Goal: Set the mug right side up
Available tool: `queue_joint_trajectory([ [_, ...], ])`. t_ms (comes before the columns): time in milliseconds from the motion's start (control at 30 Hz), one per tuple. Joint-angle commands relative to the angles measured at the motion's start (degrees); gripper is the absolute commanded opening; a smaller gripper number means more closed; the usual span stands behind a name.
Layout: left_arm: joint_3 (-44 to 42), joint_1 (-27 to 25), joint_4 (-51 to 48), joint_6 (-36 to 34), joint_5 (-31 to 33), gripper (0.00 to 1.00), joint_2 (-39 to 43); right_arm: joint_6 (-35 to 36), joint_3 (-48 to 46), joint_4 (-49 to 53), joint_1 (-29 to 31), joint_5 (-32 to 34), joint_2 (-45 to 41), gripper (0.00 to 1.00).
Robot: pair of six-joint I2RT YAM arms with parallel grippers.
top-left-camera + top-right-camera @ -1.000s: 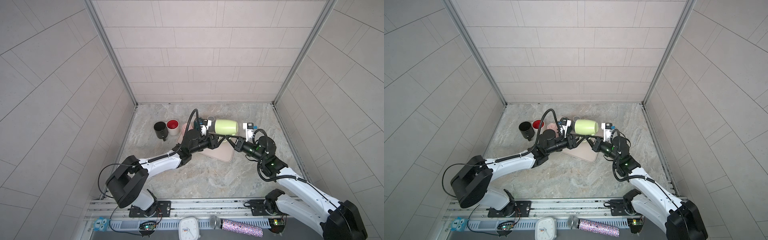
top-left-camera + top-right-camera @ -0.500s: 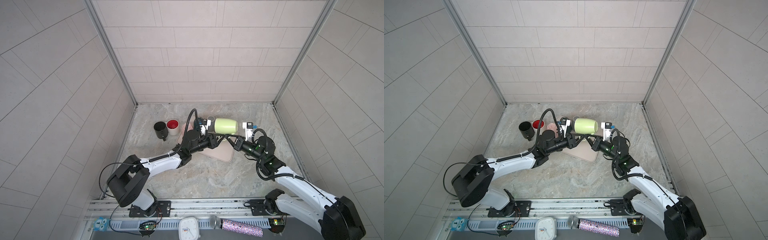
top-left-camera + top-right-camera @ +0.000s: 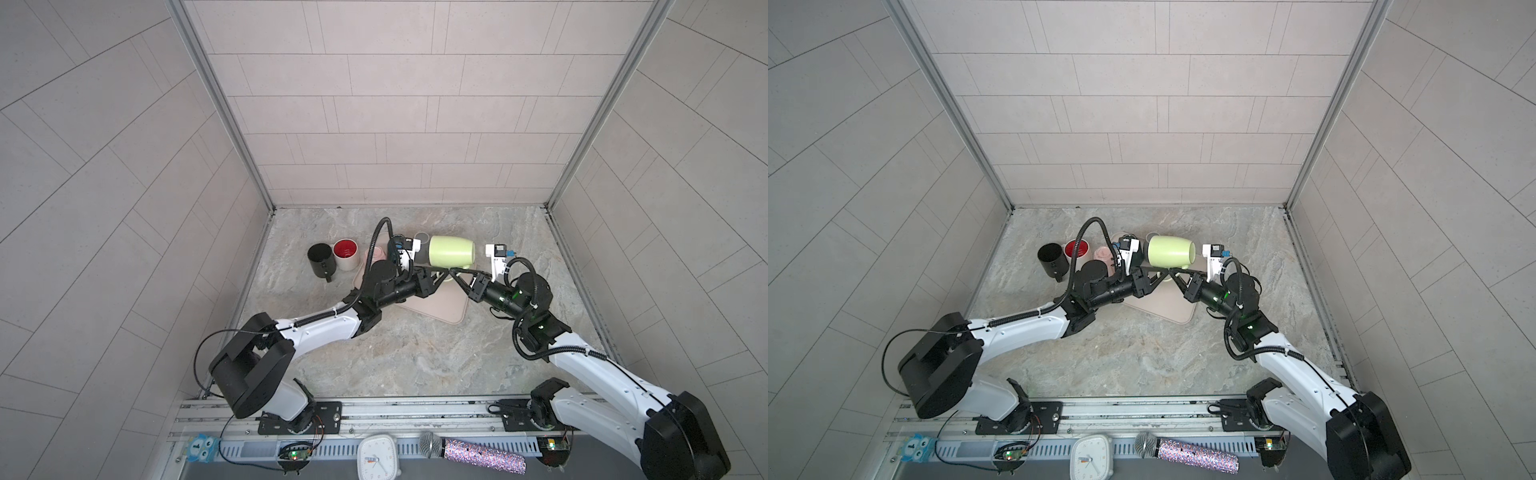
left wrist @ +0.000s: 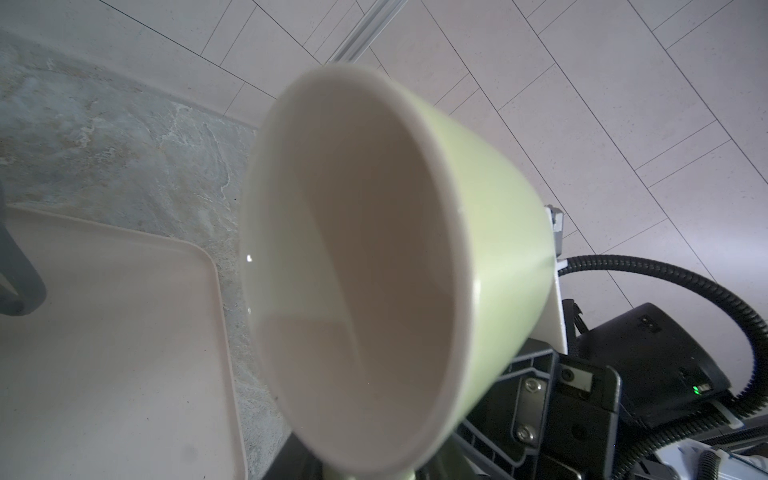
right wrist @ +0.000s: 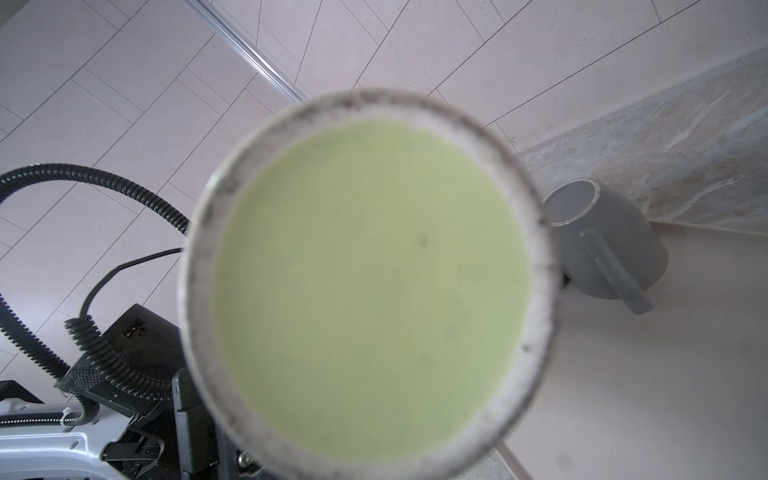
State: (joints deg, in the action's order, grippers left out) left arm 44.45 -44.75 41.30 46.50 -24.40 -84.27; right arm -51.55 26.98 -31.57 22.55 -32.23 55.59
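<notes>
A light green mug (image 3: pixel 451 251) (image 3: pixel 1171 251) hangs on its side above the pink tray (image 3: pixel 432 309). Its mouth faces the left wrist camera (image 4: pixel 498 199) and its base faces the right wrist camera (image 5: pixel 374 282). Both grippers meet under it, where the handle (image 4: pixel 365 474) points down. My right gripper (image 3: pixel 456 272) (image 3: pixel 1178 272) is shut on the handle and carries the mug. The tips of my left gripper (image 3: pixel 441 275) (image 3: pixel 1163 273) sit at the same handle from the left. The mug hides both sets of jaws in the wrist views.
A grey mug (image 5: pixel 611 237) (image 3: pixel 422 241) stands upside down on the tray (image 5: pixel 644 374) just left of the green one. A black mug (image 3: pixel 321 259), a white cup with a red inside (image 3: pixel 345 253) and a pink mug (image 3: pixel 1102 253) stand to the left. Walls close three sides.
The left gripper's fingers have drawn closer together under the mug. The mug and the right arm have hardly moved.
</notes>
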Motion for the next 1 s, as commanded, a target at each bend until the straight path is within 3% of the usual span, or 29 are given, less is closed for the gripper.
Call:
queue_joint_trajectory([
  [0,1.3,-1.7,7.2,-0.3,-4.5,0.38,5.2,-0.1,-0.3,-0.3,-0.8,2.1,-0.1,0.00],
  [300,1.9,-2.3,6.3,-0.4,-4.9,0.32,6.9,0.0,-0.2,0.5,-0.9,2.1,0.3,0.00],
  [967,2.6,-3.2,4.1,-1.6,-5.2,0.32,11.3,0.8,-0.3,2.5,-1.1,3.3,0.3,0.00],
])
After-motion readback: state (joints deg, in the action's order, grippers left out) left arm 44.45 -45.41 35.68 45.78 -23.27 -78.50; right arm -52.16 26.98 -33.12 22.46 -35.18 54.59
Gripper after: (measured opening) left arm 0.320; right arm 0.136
